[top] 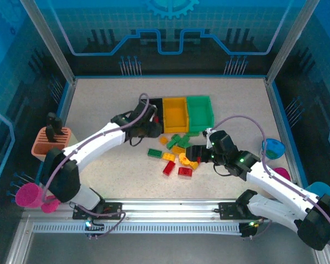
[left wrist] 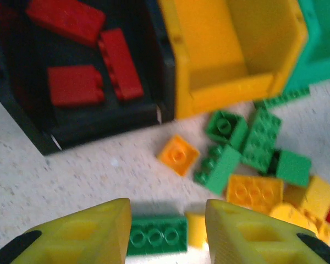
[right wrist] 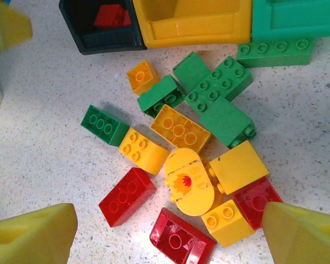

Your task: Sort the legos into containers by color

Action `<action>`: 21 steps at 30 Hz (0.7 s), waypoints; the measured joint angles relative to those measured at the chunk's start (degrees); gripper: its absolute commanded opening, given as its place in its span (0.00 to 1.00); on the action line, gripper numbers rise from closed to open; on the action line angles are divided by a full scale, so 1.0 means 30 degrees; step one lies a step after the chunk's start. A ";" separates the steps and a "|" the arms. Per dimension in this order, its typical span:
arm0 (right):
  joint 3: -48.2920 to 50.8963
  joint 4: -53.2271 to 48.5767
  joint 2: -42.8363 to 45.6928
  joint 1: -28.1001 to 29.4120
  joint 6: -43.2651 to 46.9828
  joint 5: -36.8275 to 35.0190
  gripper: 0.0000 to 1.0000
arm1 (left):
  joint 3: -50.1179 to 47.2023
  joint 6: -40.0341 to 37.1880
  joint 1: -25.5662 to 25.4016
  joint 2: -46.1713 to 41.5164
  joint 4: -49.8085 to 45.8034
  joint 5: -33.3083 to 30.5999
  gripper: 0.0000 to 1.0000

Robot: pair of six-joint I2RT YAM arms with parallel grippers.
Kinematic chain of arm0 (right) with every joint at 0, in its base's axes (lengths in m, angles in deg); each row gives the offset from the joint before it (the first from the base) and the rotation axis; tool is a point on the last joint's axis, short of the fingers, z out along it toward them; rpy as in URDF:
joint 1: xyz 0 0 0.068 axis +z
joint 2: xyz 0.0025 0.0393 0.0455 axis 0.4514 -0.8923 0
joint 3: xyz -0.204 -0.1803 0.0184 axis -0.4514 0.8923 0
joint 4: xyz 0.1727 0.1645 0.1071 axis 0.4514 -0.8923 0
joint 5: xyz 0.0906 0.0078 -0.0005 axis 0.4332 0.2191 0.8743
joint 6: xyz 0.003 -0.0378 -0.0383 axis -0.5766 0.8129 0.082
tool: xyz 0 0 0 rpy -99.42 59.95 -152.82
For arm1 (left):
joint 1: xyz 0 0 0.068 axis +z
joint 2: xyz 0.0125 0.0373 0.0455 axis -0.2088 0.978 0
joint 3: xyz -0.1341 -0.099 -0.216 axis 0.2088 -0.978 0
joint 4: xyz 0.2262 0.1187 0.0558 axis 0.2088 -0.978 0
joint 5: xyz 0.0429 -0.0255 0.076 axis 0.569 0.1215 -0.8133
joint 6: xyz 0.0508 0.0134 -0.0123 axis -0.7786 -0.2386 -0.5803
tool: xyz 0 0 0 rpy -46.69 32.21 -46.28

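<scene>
Legos: glossy studded plastic bricks, red, yellow and green, heaped on the speckled surface before three rectangular containers; three red bricks lie in the black bin. Left gripper: blocky yellow fingers slightly apart, empty. Right gripper: fingers wide apart above the heap.

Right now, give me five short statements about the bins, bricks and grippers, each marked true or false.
1. The black bin holds red bricks. True.
2. Seen from above, the yellow bin stands between the black bin and the green bin. True.
3. The right gripper is shut on a green brick. False: it is open above the pile, holding nothing.
4. Every green brick is in the green bin. False: several green bricks lie on the table.
5. The left gripper carries a red brick. False: its jaws are empty.
</scene>
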 measured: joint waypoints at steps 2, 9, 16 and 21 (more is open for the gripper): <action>0.0066 -0.0022 0.0015 0.0000 -0.0095 0.0029 0.88 | 0.1151 -0.0007 0.0743 0.1231 0.0066 0.0022 0.41; 0.0568 -0.0087 0.0627 0.0015 -0.0444 0.0160 0.87 | 0.4896 -0.0015 0.2674 0.5348 -0.0036 0.0823 0.40; 0.0867 -0.0495 0.1100 0.0146 -0.0583 0.0153 0.87 | 0.8517 -0.0204 0.3286 0.8058 -0.1209 0.1013 0.50; 0.0867 -0.1107 0.1515 0.0233 -0.0568 0.0146 0.88 | 0.7708 -0.0146 0.2951 0.7635 -0.1246 0.0991 0.58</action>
